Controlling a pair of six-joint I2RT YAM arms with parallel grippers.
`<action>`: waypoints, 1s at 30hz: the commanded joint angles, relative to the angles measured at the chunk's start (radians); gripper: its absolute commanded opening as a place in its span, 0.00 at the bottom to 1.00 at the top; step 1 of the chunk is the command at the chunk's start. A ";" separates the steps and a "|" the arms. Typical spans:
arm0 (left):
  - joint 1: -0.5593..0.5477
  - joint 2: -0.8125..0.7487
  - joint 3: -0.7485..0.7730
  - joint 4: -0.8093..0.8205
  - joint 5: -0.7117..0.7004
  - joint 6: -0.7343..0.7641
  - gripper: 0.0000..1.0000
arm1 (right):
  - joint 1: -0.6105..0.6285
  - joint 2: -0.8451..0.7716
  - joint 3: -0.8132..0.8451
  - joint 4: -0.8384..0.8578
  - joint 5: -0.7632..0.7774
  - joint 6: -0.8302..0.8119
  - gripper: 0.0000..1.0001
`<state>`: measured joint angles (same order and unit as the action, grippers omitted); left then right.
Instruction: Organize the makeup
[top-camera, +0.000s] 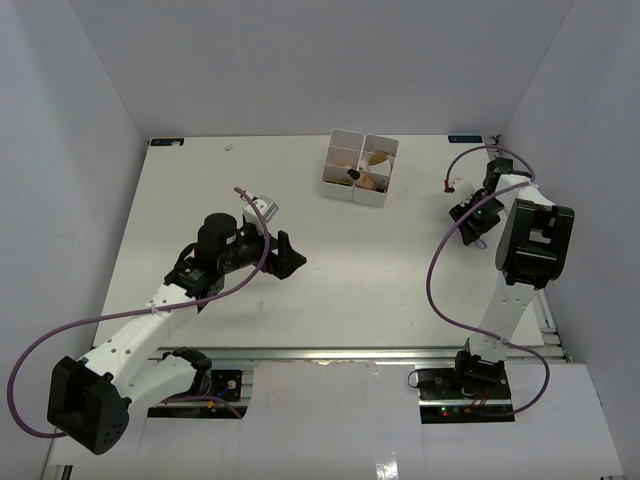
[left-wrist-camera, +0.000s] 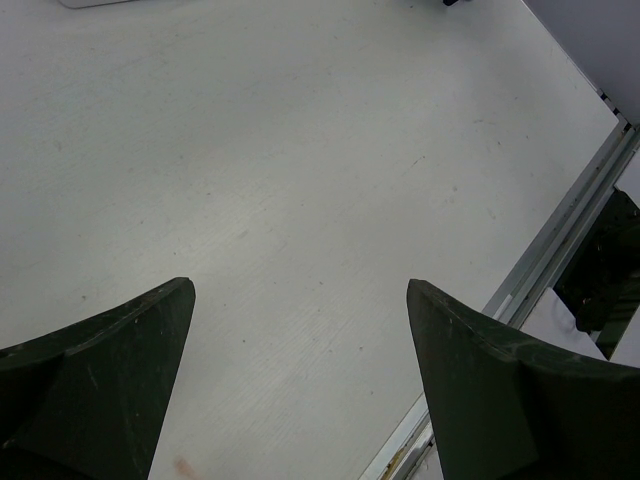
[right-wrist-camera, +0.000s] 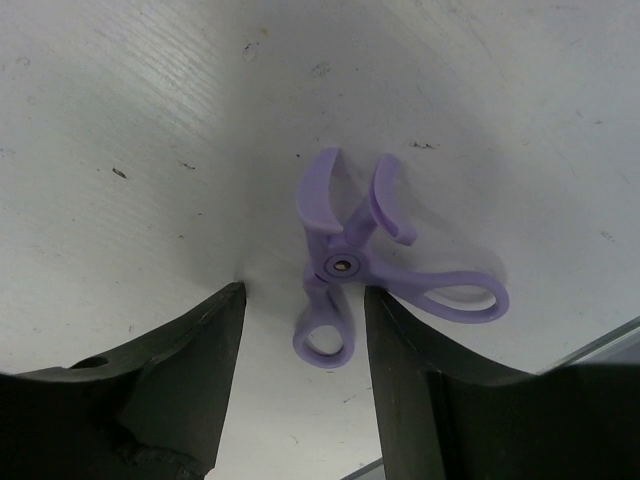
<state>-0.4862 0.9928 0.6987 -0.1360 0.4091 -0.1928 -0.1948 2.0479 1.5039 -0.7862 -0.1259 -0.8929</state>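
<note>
Spanning the middle, bare table lies open between the two arms.

- Left gripper: jaws spread wide and holding nothing, above bare surface, well apart from the box.
- Right gripper: jaws parted, gripping nothing, straddling one finger loop of a purple eyelash curler that lies flat near the table's right edge.
- White four-compartment box, far centre: holds the makeup, namely a beige sponge, a dark-capped piece and tan items. Finer detail is too small to tell.
</note>
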 joint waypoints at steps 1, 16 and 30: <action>0.005 -0.026 0.027 0.003 0.023 -0.005 0.98 | 0.006 0.020 0.038 0.020 0.018 0.011 0.55; 0.016 -0.023 0.020 0.024 0.058 -0.008 0.98 | 0.011 0.000 0.014 0.016 0.011 0.019 0.23; 0.020 0.069 -0.082 0.466 0.395 -0.298 0.98 | 0.005 -0.406 -0.063 -0.215 -0.490 0.010 0.17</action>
<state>-0.4683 1.0274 0.6658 0.0482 0.6014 -0.3097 -0.1879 1.8152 1.4725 -0.8629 -0.3309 -0.8675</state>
